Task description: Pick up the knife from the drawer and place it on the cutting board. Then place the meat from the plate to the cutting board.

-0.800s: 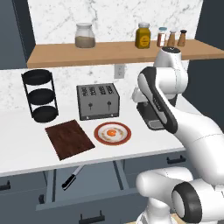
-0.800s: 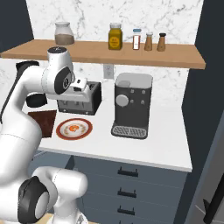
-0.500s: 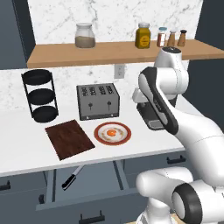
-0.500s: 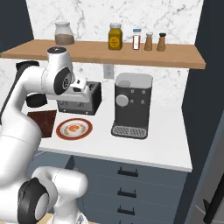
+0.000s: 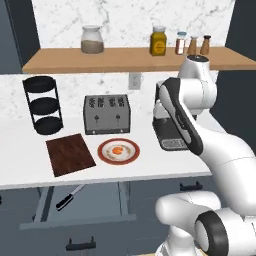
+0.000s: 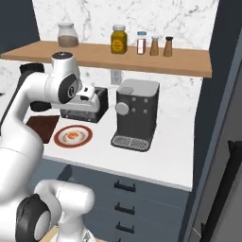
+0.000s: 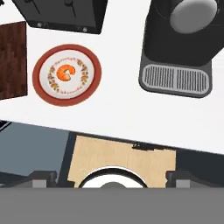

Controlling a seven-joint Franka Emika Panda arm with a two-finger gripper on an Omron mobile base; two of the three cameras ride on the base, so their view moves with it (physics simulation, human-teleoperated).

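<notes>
The knife [image 5: 70, 196], with a black handle and a silver blade, lies in the open drawer [image 5: 80, 219] below the counter's left part. On the counter sits the dark reddish-brown cutting board [image 5: 70, 154] [image 6: 41, 127] [image 7: 11, 59]. Right of it stands the plate [image 5: 102, 154] [image 6: 59, 137] [image 7: 43, 89], with the orange-pink meat [image 5: 118, 150] [image 6: 73, 136] [image 7: 65, 72] at its centre. My gripper [image 7: 111, 179] hangs high above the counter, in front of the coffee machine. It is open, its fingertips [image 7: 43, 177] wide apart and holding nothing.
A toaster [image 5: 106, 114] [image 7: 65, 13] stands behind the plate and a black three-tier rack [image 5: 44, 105] at the back left. The coffee machine [image 6: 136, 113] [image 7: 183, 43] is to the right. Jars and shakers line the wooden shelf [image 5: 125, 59] above.
</notes>
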